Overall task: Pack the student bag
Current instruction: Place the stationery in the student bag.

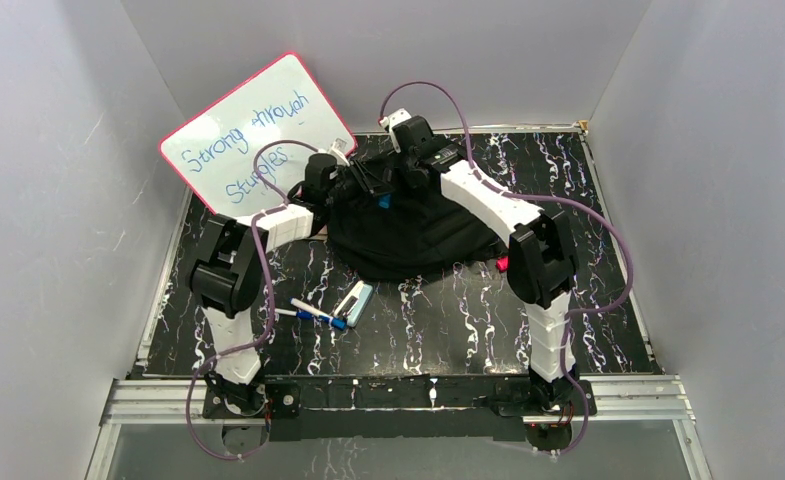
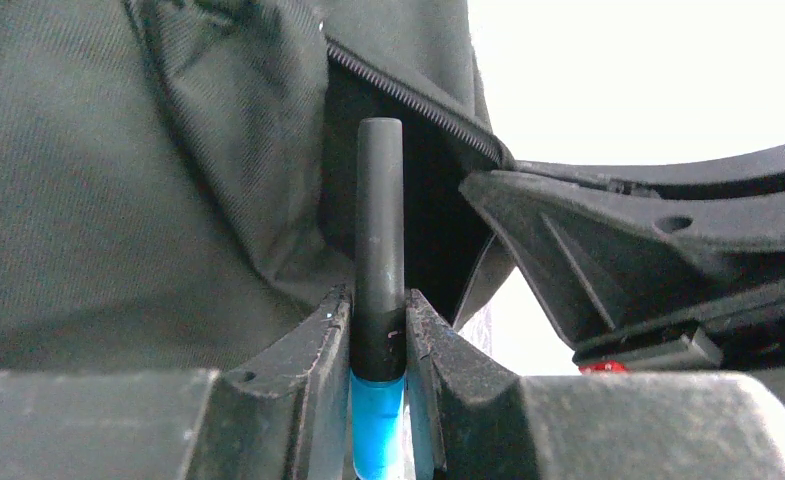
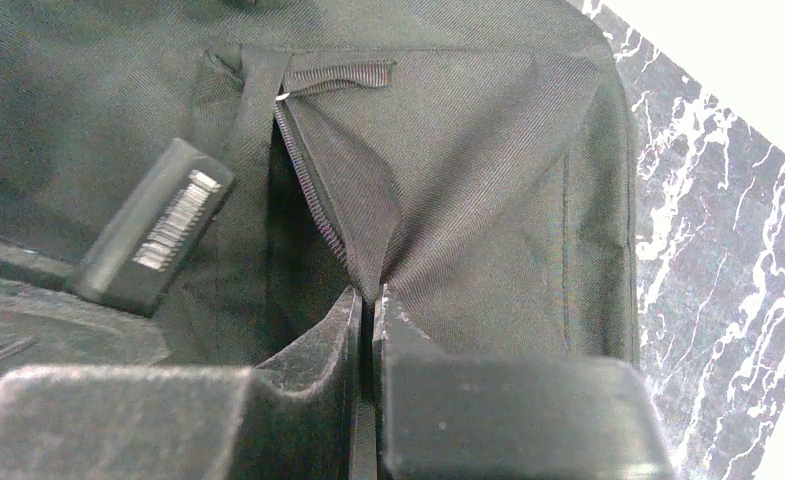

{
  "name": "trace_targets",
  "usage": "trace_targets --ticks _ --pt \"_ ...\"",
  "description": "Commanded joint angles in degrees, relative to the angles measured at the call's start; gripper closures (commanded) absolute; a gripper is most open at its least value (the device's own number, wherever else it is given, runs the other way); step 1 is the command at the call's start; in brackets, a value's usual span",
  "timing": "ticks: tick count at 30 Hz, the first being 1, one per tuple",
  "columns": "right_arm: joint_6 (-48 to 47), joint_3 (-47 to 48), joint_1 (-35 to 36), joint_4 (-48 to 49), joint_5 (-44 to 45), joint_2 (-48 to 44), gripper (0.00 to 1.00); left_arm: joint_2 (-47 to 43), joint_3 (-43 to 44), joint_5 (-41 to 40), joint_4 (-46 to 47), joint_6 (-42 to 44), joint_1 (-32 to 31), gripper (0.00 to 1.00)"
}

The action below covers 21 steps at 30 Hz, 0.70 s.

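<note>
The student bag [image 1: 418, 240] is a black fabric backpack lying mid-table, its zipper opening [image 3: 308, 190] parted. My left gripper [image 2: 379, 320] is shut on a marker [image 2: 379, 230] with a black barrel and a blue section. The marker's tip points at the dark gap of the opening. In the top view the left gripper [image 1: 366, 190] sits at the bag's far left edge. My right gripper [image 3: 371, 300] is shut on a pinch of the bag's fabric [image 3: 468, 200] beside the zipper. From above, the right gripper [image 1: 408, 178] is at the bag's far edge, close to the left one.
A whiteboard [image 1: 258, 135] with a red rim leans at the back left. Loose markers [image 1: 313, 312] and a pale eraser [image 1: 354, 299] lie on the marbled table [image 1: 438, 330] in front of the bag. A red tag [image 1: 503, 264] shows at the bag's right. Grey walls enclose the table.
</note>
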Motion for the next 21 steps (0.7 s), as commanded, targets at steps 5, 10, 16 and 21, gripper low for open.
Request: trace_targets --ticks 5,10,16,21 --pt "2.1 -0.2 0.3 5.8 -1.4 -6.6 1.00 3.2 6.9 1.8 2.7 -3.3 -1.8 1.00" --pt "2.2 -1.0 0.3 6.4 -1.0 -7.4 1.00 3.2 5.6 1.8 2.7 -4.2 -3.7 1.00" --pt "2.4 -1.7 0.3 6.6 -1.3 -7.9 1.00 3.4 4.2 1.3 3.7 -5.0 -5.1 1.00" --pt "2.6 -2.6 0.4 6.7 -2.2 -8.8 1.00 6.9 7.9 2.5 5.1 -5.6 -5.1 1.00"
